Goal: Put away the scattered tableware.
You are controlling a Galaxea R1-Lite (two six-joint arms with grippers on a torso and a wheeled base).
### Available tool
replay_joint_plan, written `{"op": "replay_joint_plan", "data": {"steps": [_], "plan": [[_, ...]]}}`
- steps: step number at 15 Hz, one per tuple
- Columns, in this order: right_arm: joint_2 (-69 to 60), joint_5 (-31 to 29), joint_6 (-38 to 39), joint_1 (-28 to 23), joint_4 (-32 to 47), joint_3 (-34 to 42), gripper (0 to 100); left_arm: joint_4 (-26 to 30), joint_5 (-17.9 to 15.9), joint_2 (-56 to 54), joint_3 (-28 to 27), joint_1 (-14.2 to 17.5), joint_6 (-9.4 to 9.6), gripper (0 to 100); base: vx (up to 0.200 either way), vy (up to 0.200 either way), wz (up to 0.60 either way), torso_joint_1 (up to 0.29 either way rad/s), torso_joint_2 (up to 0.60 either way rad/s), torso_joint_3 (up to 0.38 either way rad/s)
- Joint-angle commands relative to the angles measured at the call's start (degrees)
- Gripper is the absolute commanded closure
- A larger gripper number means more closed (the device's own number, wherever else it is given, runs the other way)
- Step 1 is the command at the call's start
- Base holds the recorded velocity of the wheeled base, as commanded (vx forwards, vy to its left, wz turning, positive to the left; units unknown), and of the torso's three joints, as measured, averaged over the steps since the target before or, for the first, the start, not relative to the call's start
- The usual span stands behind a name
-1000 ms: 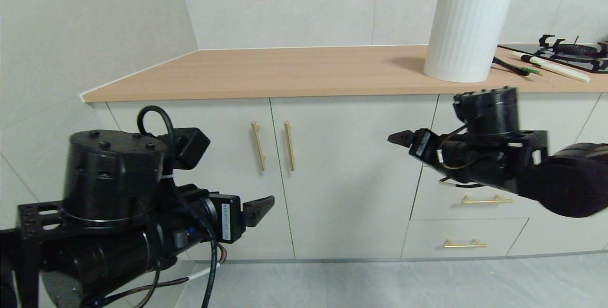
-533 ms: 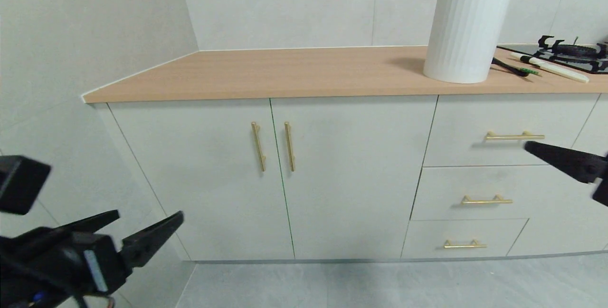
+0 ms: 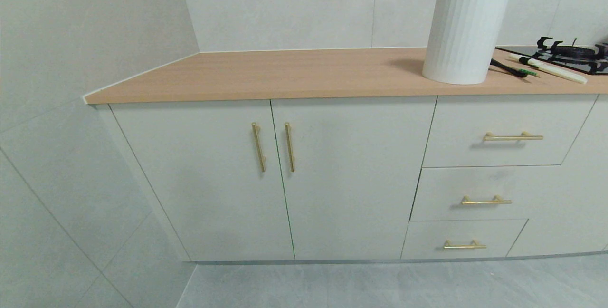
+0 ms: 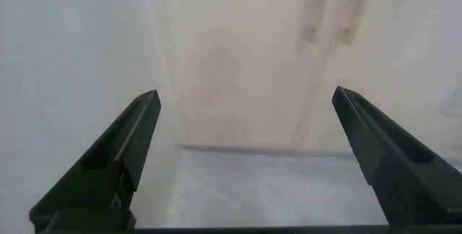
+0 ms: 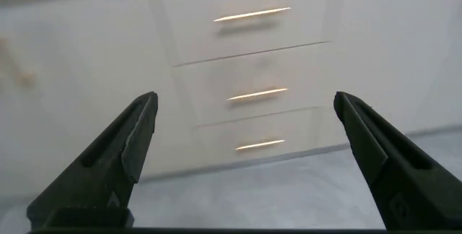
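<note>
Both arms are moving below the bench (image 3: 285, 72), jaws gaping wide and empty, while the tableware (image 3: 551, 67) is lying up there just beside the white canister (image 3: 466, 34), so I am risking toppling that canister when reaching back up.

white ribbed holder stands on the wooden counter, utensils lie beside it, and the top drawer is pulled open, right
No: the top drawer is shut, as the head view shows. The white ribbed holder does stand on the wooden counter with utensils lying beside it.
</note>
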Motion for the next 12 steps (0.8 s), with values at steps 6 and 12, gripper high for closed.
{"op": "replay_joint_plan", "data": {"steps": [6,12], "plan": [[-11.4,-1.8,-0.2,-9.8,0.8,6.5,0,2.7,1.4,-13.4,4.2,13.9,5.55,0,0.0,0.0,0.0,0.0,0.0,0.0],[-12.5,4.3,-2.5,-9.4,-15.3,25.1,0,-12.0,-9.2,-14.7,22.0,14.4,5.55,0,0.0,0.0,0.0,0.0,0.0,0.0]]}}
